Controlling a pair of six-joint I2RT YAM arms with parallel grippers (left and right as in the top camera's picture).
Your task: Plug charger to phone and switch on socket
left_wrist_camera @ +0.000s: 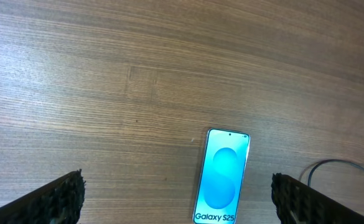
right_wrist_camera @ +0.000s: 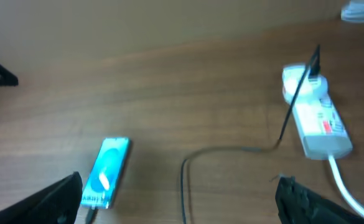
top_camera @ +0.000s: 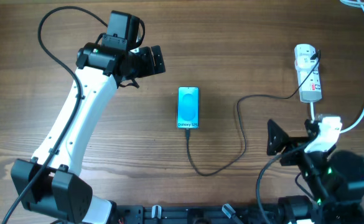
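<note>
The phone (top_camera: 188, 107) lies flat mid-table with its turquoise screen lit; it also shows in the left wrist view (left_wrist_camera: 222, 177) and the right wrist view (right_wrist_camera: 107, 171). The thin black charger cable (top_camera: 241, 134) meets the phone's short edge by the "Galaxy" text, loops toward the front and runs to a white adapter (top_camera: 304, 55) sitting in the white socket strip (top_camera: 310, 84), which the right wrist view (right_wrist_camera: 318, 121) also shows. My left gripper (top_camera: 149, 65) (left_wrist_camera: 178, 199) is open and empty, left of and behind the phone. My right gripper (top_camera: 300, 135) (right_wrist_camera: 182, 199) is open and empty, in front of the strip.
The strip's thick white cord (top_camera: 362, 115) curves right and off the table's far right corner. Robot cables arc over the left arm (top_camera: 57, 43). Arm bases stand along the front edge.
</note>
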